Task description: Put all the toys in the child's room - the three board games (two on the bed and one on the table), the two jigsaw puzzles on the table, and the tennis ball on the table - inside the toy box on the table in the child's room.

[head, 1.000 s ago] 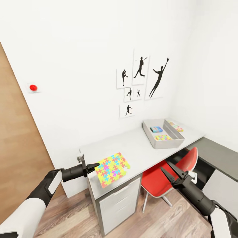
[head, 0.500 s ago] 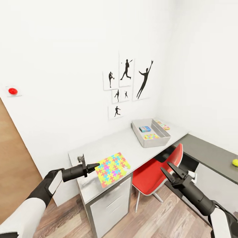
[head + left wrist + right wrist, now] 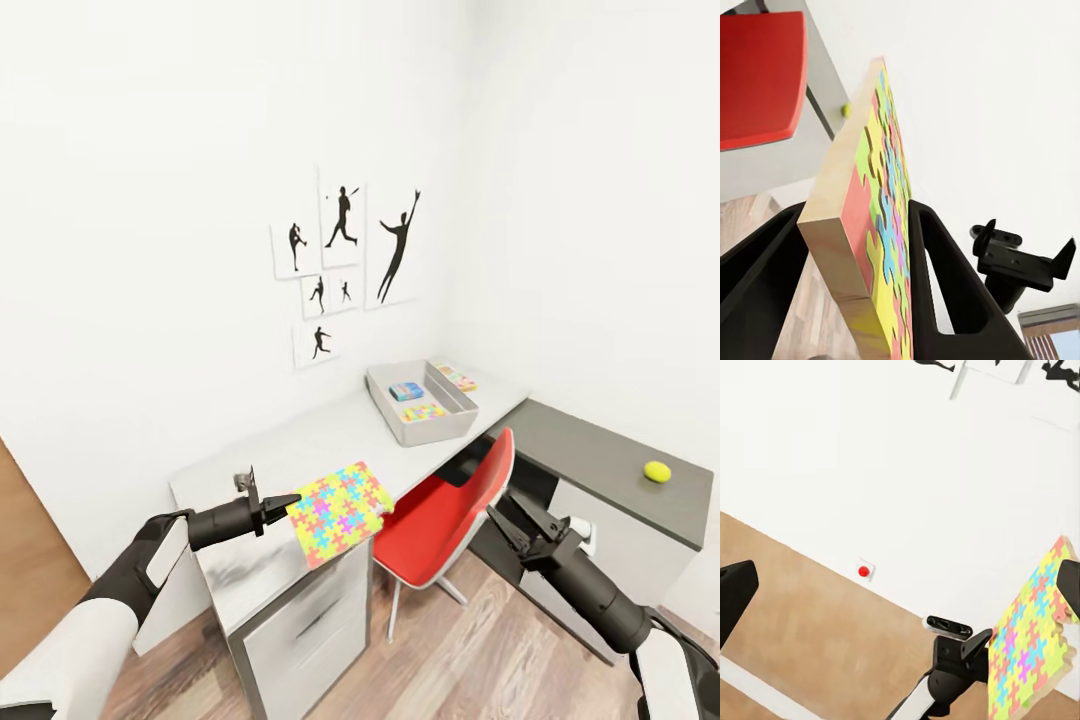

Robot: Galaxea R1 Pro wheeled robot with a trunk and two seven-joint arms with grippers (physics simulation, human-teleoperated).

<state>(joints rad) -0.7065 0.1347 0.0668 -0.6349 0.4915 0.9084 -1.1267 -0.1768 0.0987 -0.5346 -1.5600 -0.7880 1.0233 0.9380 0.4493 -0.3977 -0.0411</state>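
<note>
My left arm reaches level toward 3 o'clock, left gripper point(image 3: 283, 502) clamped on the jigsaw puzzle point(image 3: 338, 511), held flat over the table point(image 3: 300, 450), while my right gripper point(image 3: 515, 515) hangs spread, empty.

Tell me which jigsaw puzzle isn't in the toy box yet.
The jigsaw puzzle clamped in the left end effector, held over the near end of the table. The other jigsaw already lies inside the toy box, beside the blue board game.

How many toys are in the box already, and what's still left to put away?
The toy box already holds a blue board game and one jigsaw puzzle. The left gripper is carrying the second jigsaw puzzle. Another board game lies behind the box and the tennis ball waits on the table.
</note>
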